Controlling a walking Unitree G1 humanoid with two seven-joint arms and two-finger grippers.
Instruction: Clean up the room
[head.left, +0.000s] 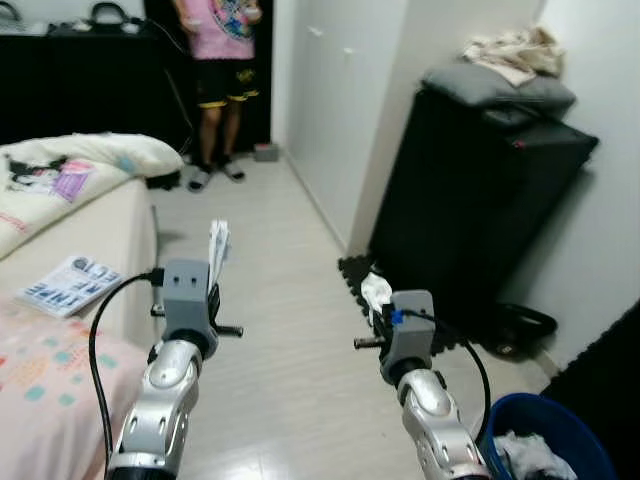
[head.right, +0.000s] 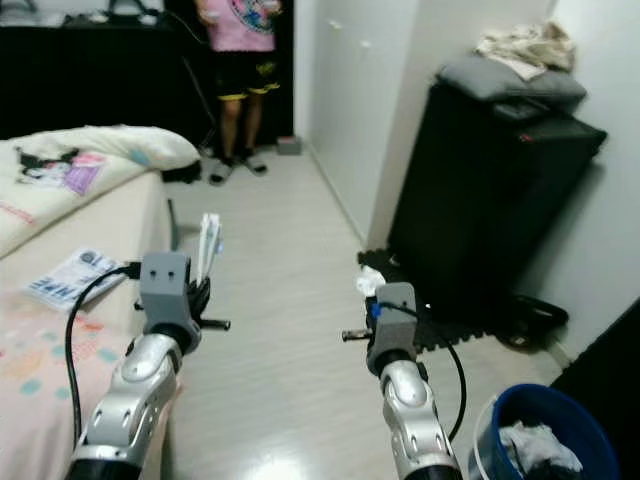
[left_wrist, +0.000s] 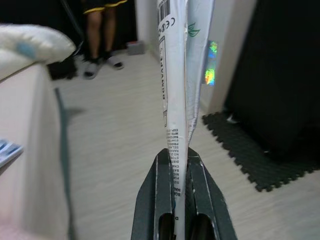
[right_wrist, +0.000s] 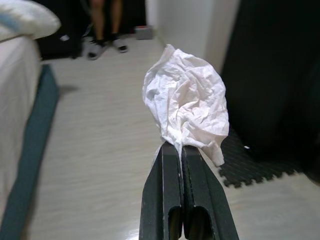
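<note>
My left gripper (left_wrist: 178, 156) is shut on a flat white printed wrapper (left_wrist: 176, 75), which stands up from the fingers; the wrapper (head.left: 217, 250) rises above my left wrist, held over the floor beside the bed. My right gripper (right_wrist: 181, 148) is shut on a crumpled white tissue (right_wrist: 186, 102), and the same tissue (head.left: 376, 291) pokes out ahead of my right wrist. A blue bin (head.left: 560, 432) holding crumpled white paper sits low at the right, beside my right arm.
A bed (head.left: 90, 240) with a magazine (head.left: 68, 284) on it runs along the left. A person (head.left: 222, 60) stands at the far end of the pale floor. A black cabinet (head.left: 480, 200) topped with a grey cushion, and dark foam mats (head.left: 360, 270), line the right wall.
</note>
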